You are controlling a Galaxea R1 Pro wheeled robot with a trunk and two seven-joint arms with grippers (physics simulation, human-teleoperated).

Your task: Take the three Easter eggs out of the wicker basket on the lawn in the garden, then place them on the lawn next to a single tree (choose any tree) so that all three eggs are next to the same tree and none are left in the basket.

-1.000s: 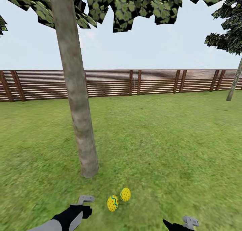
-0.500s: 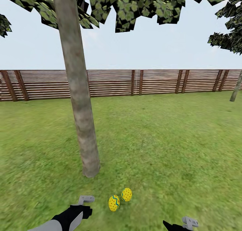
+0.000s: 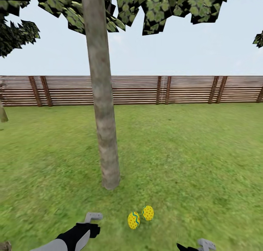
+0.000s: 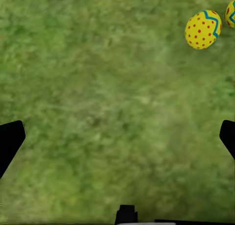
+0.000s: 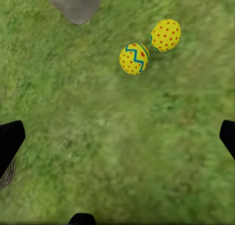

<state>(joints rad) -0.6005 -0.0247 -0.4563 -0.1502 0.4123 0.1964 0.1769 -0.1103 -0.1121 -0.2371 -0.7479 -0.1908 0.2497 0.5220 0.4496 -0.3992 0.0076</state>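
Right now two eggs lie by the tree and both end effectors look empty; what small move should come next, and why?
Probably turn the base away to look for the wicker basket. Two eggs, the zigzag egg and the dotted egg, lie on the lawn near the tree. The left end effector and right end effector are open and empty, so the basket remains to fetch.

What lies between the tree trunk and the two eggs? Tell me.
Only bare lawn. In the head view, a short strip of grass separates the foot of the tree from the striped egg and the dotted egg; the right wrist view shows the same.
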